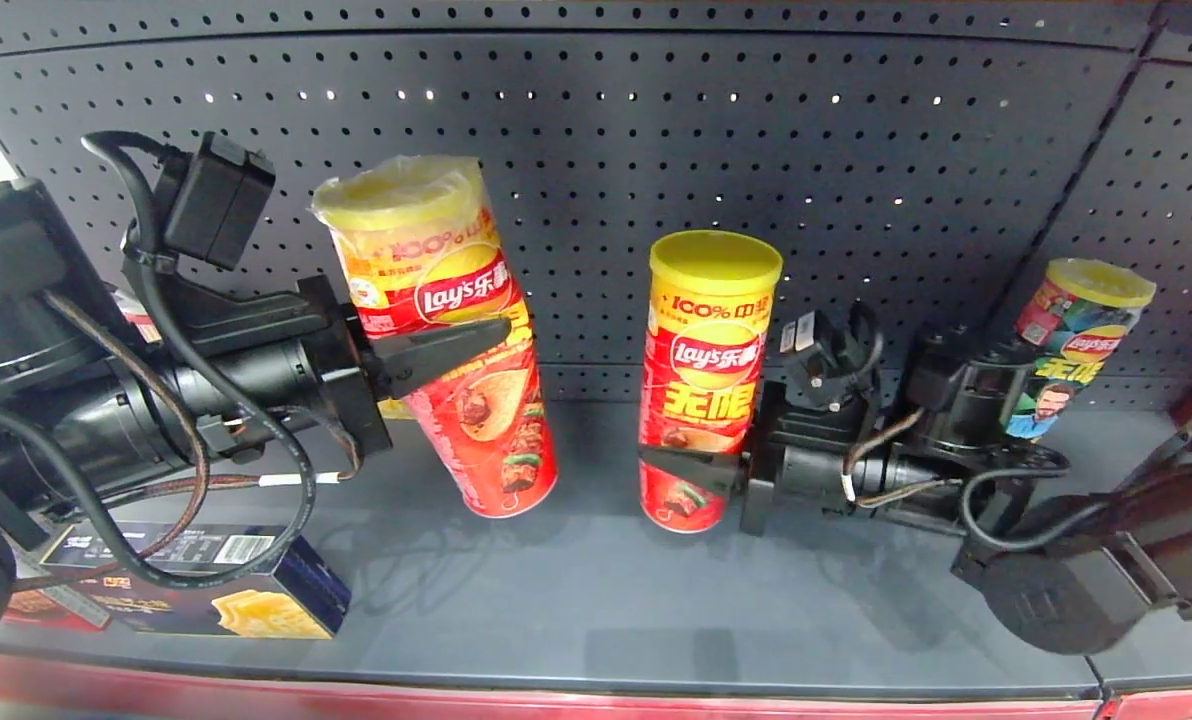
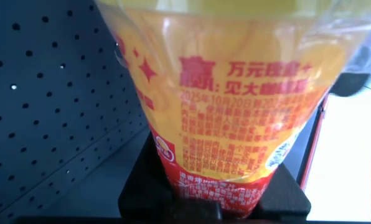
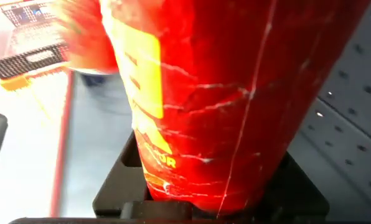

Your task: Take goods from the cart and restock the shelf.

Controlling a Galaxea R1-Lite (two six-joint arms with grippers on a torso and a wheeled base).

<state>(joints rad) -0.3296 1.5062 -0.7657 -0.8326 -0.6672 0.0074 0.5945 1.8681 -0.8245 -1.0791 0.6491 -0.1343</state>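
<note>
Gripping left can at mid-height: left gripper, jaws clenched across body, one finger over front, other hidden behind. Can tilted, base down at shelf, contact unclear. Right gripper jaws clamped on middle can near base; can near upright, bottom on shelf or just above. Right can leans by pegboard. Box flat at front-left of shelf.
</note>
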